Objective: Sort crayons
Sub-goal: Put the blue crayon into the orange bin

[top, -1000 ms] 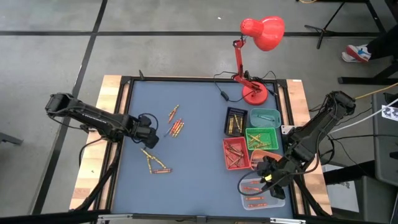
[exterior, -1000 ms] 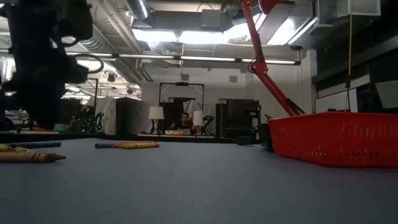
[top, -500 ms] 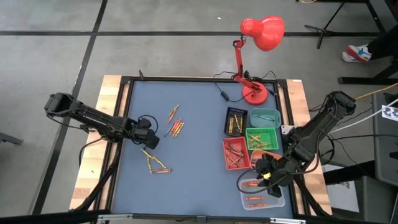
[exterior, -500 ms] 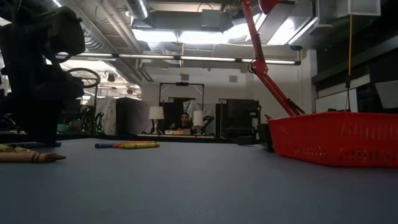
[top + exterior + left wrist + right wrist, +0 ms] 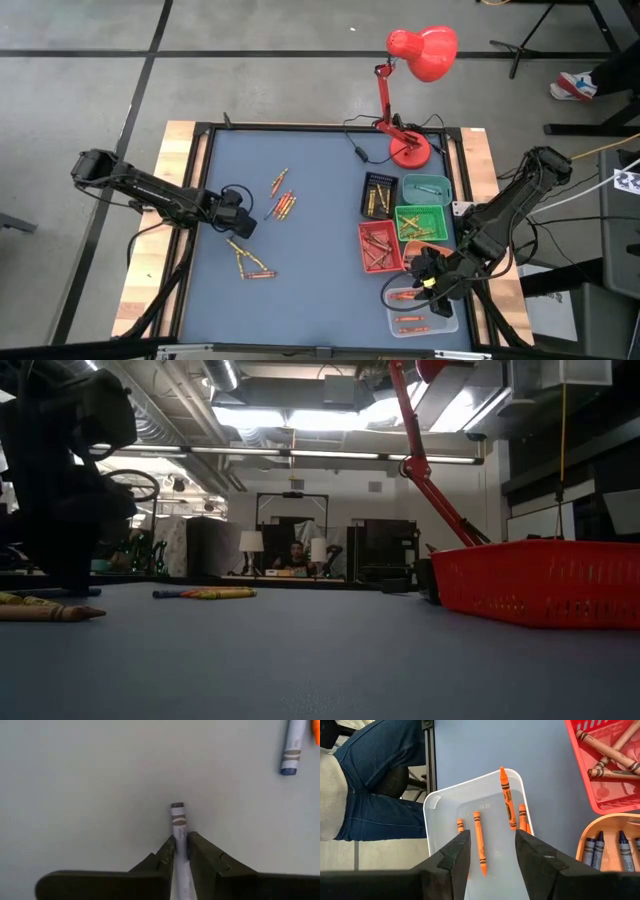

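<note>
My left gripper is down at the table's left middle, shut on a grey-and-white wrapped crayon; it also shows in the low view. Loose crayons lie flat on the blue mat: one group is farther back, another nearer. A blue crayon lies close by. My right gripper is open and empty above a clear tray that holds several orange crayons. My left gripper pinches the crayon between its two fingers, which lie along it. The crayon's wrapped end sticks out past the fingertips. The fingers point down at the mat. The crayon seems to lie on the mat; its rear part is hidden between the fingers.
Dark blue, teal, green, red and orange trays stand at the right. A red desk lamp stands at the back right. A person in jeans sits beyond the table edge.
My left gripper has gone down to the mat beside the nearer crayons and has moved only slightly over the last half second.
</note>
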`<control>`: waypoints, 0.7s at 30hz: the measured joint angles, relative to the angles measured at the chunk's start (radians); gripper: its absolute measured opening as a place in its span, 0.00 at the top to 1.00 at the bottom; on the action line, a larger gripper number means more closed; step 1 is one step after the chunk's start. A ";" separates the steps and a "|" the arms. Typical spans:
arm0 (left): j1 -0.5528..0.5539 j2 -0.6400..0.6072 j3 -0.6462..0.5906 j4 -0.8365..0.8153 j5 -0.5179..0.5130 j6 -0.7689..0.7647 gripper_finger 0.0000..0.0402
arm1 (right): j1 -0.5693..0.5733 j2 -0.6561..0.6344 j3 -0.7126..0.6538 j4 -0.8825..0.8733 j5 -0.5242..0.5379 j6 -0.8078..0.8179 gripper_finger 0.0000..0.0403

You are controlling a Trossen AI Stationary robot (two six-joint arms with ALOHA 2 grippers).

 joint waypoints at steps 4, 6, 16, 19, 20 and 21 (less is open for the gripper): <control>0.001 0.001 -0.002 0.017 -0.003 -0.020 0.94 | 0.000 0.000 0.000 0.000 0.000 0.000 0.62; 0.001 0.001 -0.002 0.019 -0.004 -0.037 0.95 | 0.000 0.000 0.000 0.000 0.000 0.000 0.62; 0.001 0.004 -0.003 0.088 0.003 -0.053 0.96 | 0.000 0.000 0.000 0.005 0.164 -0.002 0.62; 0.001 0.006 -0.006 0.200 0.010 -0.045 0.96 | 0.000 0.000 0.000 0.008 0.244 -0.001 0.62; 0.000 0.005 -0.005 0.241 0.007 -0.029 0.96 | 0.000 0.000 0.000 0.008 0.272 -0.001 0.62; 0.000 0.003 -0.005 0.282 0.001 -0.012 0.96 | 0.000 0.000 0.000 0.008 0.297 -0.001 0.62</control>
